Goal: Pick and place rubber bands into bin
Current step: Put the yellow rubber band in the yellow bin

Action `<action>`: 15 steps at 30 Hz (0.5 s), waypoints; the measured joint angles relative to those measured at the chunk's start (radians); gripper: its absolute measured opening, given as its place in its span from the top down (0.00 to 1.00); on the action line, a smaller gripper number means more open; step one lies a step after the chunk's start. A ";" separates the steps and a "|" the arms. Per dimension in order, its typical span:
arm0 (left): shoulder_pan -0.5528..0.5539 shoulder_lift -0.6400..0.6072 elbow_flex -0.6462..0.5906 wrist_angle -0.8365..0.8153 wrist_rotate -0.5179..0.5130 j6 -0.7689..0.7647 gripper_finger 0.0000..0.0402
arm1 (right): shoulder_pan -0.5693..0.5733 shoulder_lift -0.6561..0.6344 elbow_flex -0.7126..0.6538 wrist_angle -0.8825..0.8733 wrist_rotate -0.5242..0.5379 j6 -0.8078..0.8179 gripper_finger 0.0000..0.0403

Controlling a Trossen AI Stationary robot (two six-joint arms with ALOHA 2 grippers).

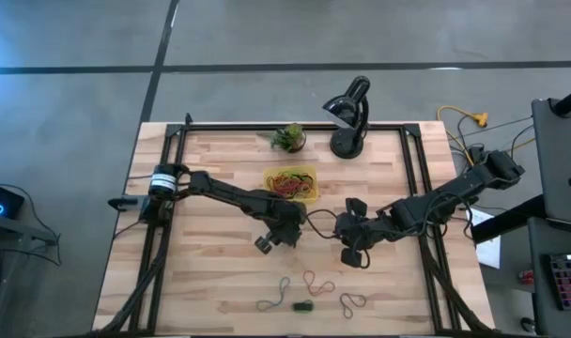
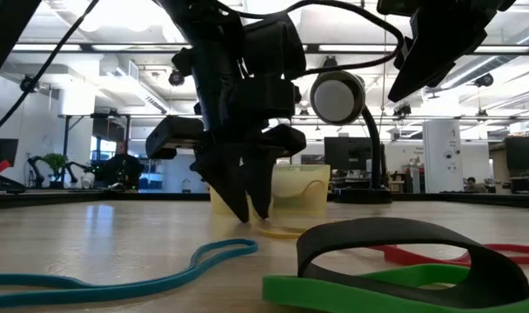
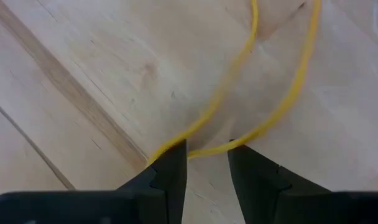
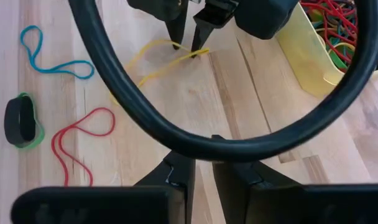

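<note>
Your translucent-yellow plastic bin (image 1: 292, 181) already holds many bands. Left hand (image 4: 188, 42), fingers slightly apart, straddles a thin yellow rubber band (image 3: 239, 74) on the desk; right hand (image 4: 203, 171) hovers, nearly closed; several remain.

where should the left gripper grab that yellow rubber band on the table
Take the near end of the yellow rubber band, where its two strands converge. It lies flat on the table, so come straight down. The left gripper already points its tips there, slightly apart, one strand running between them; closing would pinch it. The bin sits close by.
</note>
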 joint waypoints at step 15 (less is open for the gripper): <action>0.005 -0.003 -0.010 -0.131 0.029 -0.059 0.76 | 0.000 0.000 0.000 0.006 0.000 -0.001 0.88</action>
